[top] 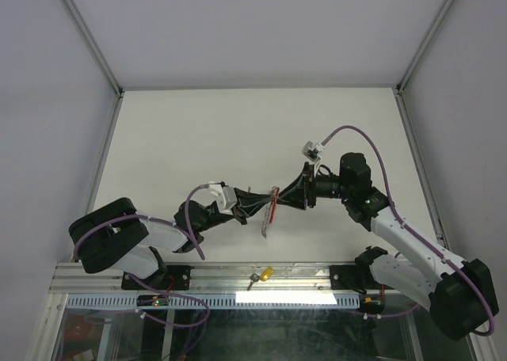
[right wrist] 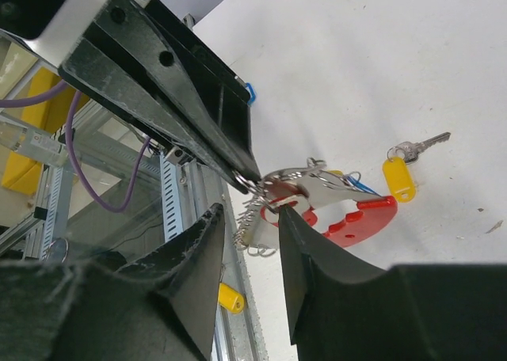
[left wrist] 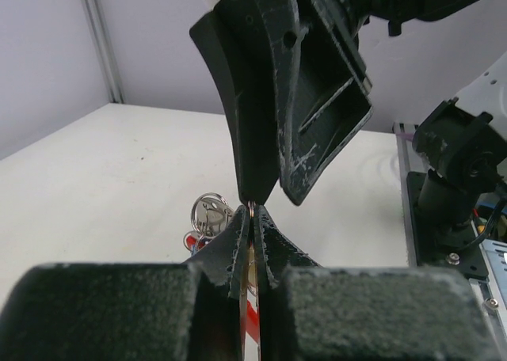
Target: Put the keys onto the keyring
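The keyring hangs in mid-air over the near table, its red band [right wrist: 360,222] curved below a row of silver rings [right wrist: 252,228]; from above it shows as a thin red strip [top: 272,206]. My left gripper [left wrist: 252,210] is shut on one thin ring at its top. A silver key [right wrist: 321,183] with blue wire loops lies against the band. My right gripper [right wrist: 250,210] stands open, its right fingertip touching that ring and key, its left finger apart. One yellow-tagged key [right wrist: 400,177] lies on the table. Ringed keys [left wrist: 207,214] hang left of my left fingers.
A second yellow-tagged key [top: 265,273] rests on the metal rail at the table's near edge, also seen low in the right wrist view [right wrist: 230,298]. The right arm's base [left wrist: 463,171] stands close on the right. Side walls enclose the white table [top: 198,139].
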You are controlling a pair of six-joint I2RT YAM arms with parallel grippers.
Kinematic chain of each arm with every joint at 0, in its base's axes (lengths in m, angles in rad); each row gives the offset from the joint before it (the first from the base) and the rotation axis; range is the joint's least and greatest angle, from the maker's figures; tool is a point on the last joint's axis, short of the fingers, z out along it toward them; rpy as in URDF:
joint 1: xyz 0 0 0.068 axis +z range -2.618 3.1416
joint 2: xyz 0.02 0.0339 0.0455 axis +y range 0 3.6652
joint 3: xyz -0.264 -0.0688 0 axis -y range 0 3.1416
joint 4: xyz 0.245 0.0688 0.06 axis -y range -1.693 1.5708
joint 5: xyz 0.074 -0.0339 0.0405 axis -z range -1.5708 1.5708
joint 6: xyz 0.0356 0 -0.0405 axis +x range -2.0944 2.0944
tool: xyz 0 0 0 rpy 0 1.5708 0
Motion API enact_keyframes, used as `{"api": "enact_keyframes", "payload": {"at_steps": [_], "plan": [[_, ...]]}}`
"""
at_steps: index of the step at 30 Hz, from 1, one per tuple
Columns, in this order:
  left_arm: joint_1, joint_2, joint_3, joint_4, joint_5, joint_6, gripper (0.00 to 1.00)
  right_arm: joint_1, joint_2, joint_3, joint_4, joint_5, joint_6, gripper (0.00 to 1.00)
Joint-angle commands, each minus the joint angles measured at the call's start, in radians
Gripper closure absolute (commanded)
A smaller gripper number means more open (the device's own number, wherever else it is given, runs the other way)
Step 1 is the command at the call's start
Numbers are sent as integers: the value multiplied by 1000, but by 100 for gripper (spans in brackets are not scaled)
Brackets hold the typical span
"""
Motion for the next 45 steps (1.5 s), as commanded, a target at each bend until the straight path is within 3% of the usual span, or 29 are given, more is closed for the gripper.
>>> {"api": "enact_keyframes", "payload": {"at_steps": [1,10,17,32,45], "plan": [[9,-61,6,278,29,-37,100,-4,1,3,43,-5,-23,63],[9,-73,5,278,40,-43,100,-4,0,0,39,4,-41,59],[9,-71,11,279,47,-48,100,-4,18,-7,136,-52,4,69],[9,-55,19,279,49,-44,100,-5,9,-1,126,-72,11,100],[9,-54,16,279,46,-39,100,-5,-28,28,-22,-56,-4,100]]}}
